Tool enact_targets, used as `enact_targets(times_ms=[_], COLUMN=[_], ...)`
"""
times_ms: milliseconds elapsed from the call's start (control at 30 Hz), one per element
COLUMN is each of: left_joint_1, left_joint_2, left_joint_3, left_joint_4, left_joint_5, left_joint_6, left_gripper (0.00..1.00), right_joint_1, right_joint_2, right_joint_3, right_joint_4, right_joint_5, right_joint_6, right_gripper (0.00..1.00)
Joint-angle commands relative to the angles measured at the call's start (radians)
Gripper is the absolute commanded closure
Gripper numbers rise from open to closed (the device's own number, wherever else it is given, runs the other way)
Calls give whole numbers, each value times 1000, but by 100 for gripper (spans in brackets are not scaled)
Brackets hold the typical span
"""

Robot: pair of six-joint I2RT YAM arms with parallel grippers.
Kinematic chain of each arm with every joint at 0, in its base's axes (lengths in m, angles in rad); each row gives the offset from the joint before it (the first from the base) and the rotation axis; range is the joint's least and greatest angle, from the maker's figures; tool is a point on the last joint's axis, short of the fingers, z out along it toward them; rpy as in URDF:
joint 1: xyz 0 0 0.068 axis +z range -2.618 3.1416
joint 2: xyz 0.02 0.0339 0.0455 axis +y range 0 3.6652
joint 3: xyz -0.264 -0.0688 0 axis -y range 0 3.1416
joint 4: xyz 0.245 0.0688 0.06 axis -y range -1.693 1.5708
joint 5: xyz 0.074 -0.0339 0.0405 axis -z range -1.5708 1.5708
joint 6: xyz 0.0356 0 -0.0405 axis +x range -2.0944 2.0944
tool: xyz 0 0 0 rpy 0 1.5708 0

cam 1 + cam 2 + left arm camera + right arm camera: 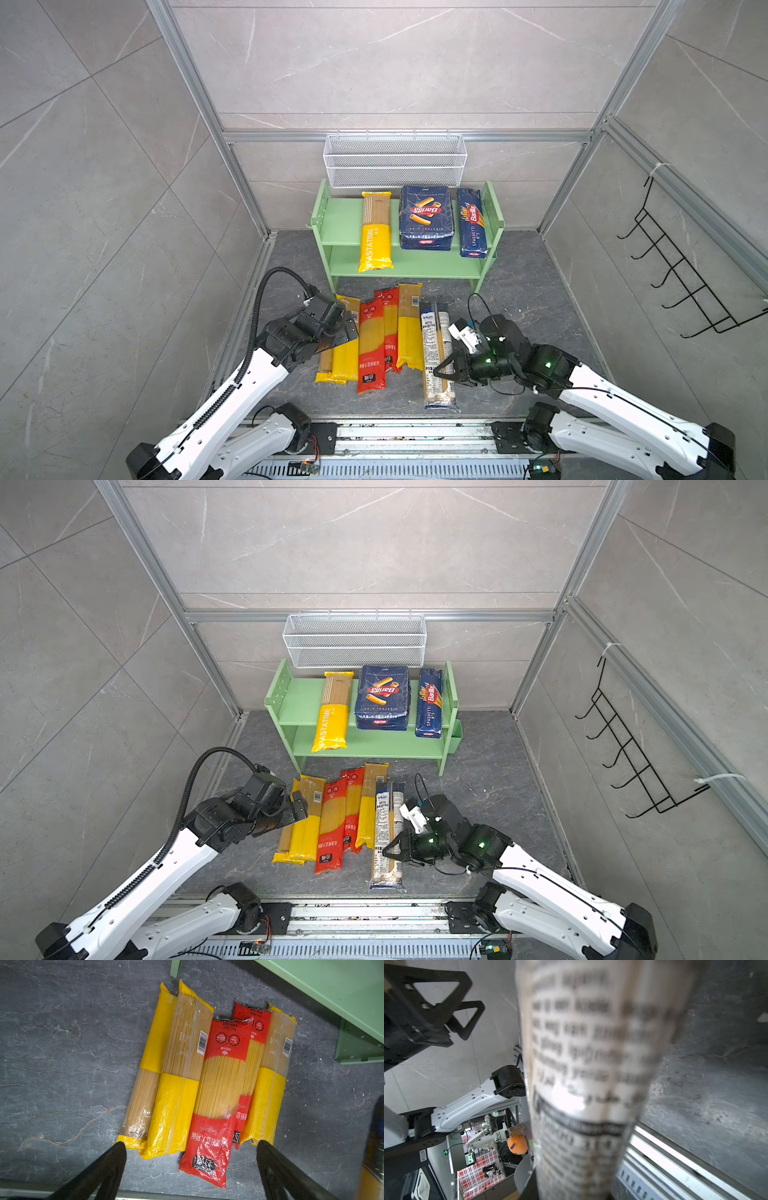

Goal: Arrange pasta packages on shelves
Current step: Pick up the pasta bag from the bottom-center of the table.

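Left gripper [192, 1144] sits with fingers spread wide, nothing held, above the near ends of the floor packs. On the dark stone floor [519, 291], left to right: two long yellow spaghetti bags [343, 365] side by side, two red spaghetti bags [370, 349] overlapping, one more yellow-and-clear spaghetti bag [409, 332], all touching. Next comes a clear bag with a white printed label [432, 345]; the right gripper [439, 371] is closed on its near half. That bag is off the floor. Behind stands the light green two-tier rack [340, 224]. Its top board carries a yellow PASTATIME bag [376, 237] overhanging the front edge, a wide dark blue Barilla rigatoni pack [426, 216], and a narrow dark blue Barilla spaghetti pack [473, 226] beside the right side panel. White wire mesh basket [395, 162] hangs on the wall above.
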Motion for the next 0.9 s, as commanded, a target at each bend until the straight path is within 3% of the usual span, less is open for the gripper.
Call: enact_targets(times_ms=[0,567,867], left_joint_1=[5,5,13], left_joint_2=[-18,18,19], left_joint_3=[40,109,112], left_joint_4=[-29,-41,-25], left_joint_5=[-31,-46,-36], left_joint_6=[-3,74,155], left_gripper=[0,0,0], right_joint_1=[-2,8,8], right_joint_2=[-21,319,695], right_joint_3=[128,680,1131], right_joint_4=[14,-62,-144], right_joint_5=[-12,-42,-35], right_joint_6=[-85,-225,-322], right_gripper=[100,100,100])
